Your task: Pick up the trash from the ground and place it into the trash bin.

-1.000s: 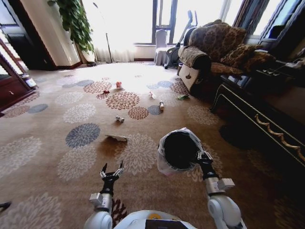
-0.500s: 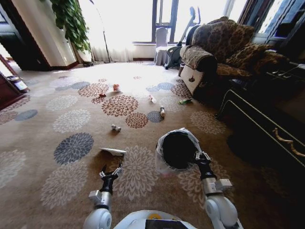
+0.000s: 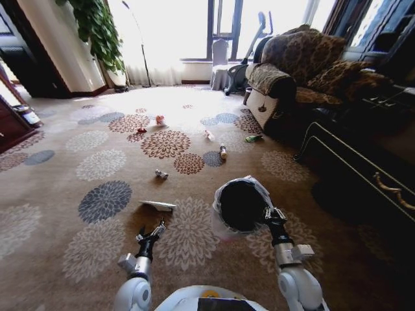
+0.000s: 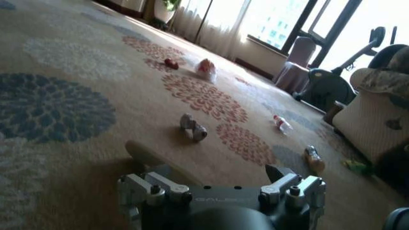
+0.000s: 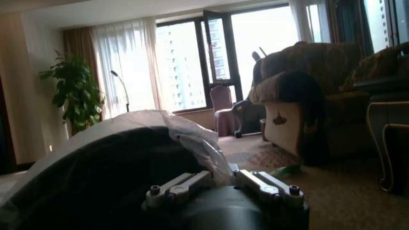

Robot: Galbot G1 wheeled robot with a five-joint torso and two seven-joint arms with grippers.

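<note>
Left gripper (image 3: 150, 233) low over the patterned carpet (image 3: 97, 162), fingers spread and empty, flat white object (image 3: 159, 206) just beyond its tips, small can (image 3: 161, 173) farther off, right gripper (image 3: 271, 214) pinching the rim of the bag-lined trash bin (image 3: 241, 205), interior dark, contents indiscernible.

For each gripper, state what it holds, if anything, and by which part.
The right gripper holds the trash bin, its fingers clamped on the bag-lined rim at the bin's right side. The left gripper is open and holds nothing, just short of the flat white object.
</note>
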